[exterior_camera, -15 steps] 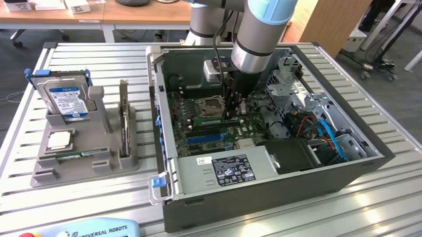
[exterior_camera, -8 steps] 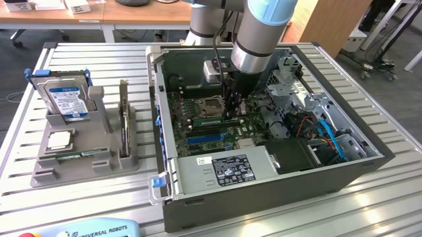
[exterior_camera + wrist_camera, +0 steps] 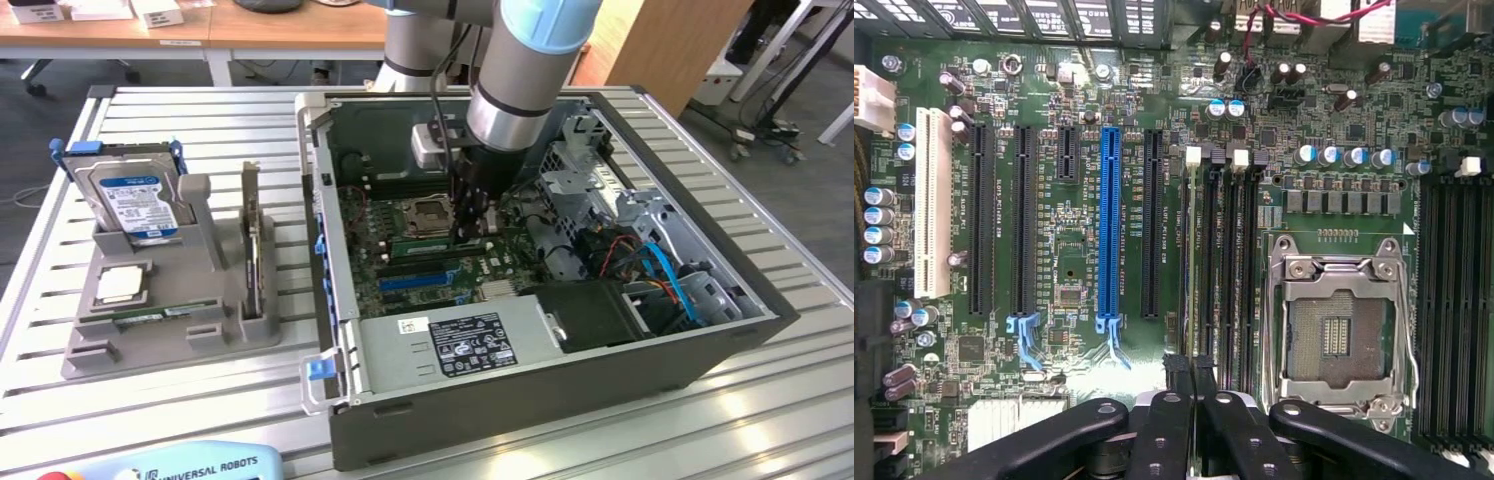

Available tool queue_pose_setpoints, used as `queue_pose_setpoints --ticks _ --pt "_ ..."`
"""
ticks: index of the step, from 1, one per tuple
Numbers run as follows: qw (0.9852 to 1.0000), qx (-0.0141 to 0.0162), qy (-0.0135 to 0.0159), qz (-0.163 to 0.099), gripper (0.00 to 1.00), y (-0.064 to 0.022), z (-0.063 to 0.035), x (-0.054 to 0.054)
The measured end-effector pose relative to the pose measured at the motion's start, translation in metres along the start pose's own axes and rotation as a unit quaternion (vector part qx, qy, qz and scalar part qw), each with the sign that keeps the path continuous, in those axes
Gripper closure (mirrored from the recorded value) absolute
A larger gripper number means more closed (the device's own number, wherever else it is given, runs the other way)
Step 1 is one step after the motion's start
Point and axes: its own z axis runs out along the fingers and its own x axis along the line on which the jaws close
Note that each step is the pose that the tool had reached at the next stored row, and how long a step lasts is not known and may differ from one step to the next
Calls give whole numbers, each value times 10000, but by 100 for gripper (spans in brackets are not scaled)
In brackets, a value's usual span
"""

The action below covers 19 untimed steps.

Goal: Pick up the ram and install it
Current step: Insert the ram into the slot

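Open computer case [image 3: 534,420] on desk [image 3: 174,130]; arm [image 3: 521,90] reaches down into it. Jaws pressed together, tips right at end of ram [image 3: 1188,260]; cannot tell whether they pinch it. That ram stands edge-on in memory slot just beside CPU socket [image 3: 1341,320], parallel to socket's side. Well apart from socket, outside case: second ram [image 3: 163,314] lying in grey holder [image 3: 94,355].
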Motion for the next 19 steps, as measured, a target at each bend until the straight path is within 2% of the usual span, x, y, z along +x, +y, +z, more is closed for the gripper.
queue_pose_setpoints --ticks 19 --pt "10000 3 -3 59 89 0 8 0"
